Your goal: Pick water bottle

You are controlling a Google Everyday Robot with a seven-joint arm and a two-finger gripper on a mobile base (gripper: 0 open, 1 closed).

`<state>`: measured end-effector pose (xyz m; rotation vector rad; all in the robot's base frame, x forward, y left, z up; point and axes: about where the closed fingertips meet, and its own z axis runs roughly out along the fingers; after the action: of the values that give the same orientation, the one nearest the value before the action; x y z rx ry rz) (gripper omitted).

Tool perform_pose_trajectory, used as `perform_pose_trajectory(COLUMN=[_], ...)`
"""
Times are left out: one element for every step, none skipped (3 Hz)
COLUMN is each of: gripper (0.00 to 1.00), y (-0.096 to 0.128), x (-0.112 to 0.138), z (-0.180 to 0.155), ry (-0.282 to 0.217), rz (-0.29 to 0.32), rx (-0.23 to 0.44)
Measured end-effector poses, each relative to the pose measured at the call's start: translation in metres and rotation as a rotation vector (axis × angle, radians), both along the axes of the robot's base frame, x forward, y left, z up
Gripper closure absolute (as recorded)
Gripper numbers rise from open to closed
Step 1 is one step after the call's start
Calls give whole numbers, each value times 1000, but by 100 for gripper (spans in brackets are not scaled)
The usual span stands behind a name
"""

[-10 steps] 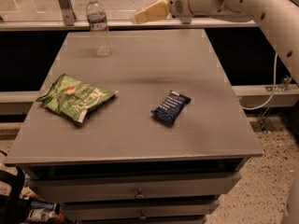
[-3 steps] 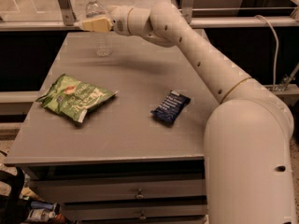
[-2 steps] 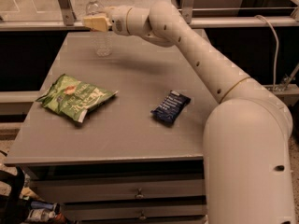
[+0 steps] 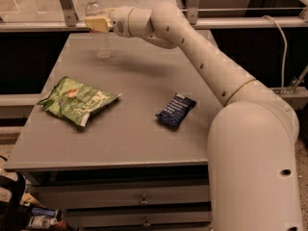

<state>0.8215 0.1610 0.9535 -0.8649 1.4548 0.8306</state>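
The water bottle [image 4: 102, 43] stands upright at the far left of the grey table [image 4: 144, 81]; it is clear, with a white cap. My gripper [image 4: 96, 24] reaches in from the right at the end of the long white arm [image 4: 202, 61]. Its tan end lies at the bottle's upper part and covers the label band. The bottle's base rests on the table.
A green chip bag [image 4: 77, 100] lies flat on the left of the table. A dark blue snack packet [image 4: 175, 110] lies right of the middle. A rail and glass panels [image 4: 48, 25] run behind the far edge. Drawers [image 4: 139, 198] sit under the front edge.
The arm swung from the far right over to the bottle. In the last second it has barely moved. The bottle stands where it was.
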Motion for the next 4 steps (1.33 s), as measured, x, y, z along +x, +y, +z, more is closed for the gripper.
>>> perform_pose_trajectory(gripper=[100, 100, 100, 100], y=[1, 8, 10, 8], x=[0, -13, -31, -59], z=[0, 15, 43, 84], ry=[0, -34, -85, -165], rz=[2, 65, 114, 162], rx=[0, 4, -3, -15])
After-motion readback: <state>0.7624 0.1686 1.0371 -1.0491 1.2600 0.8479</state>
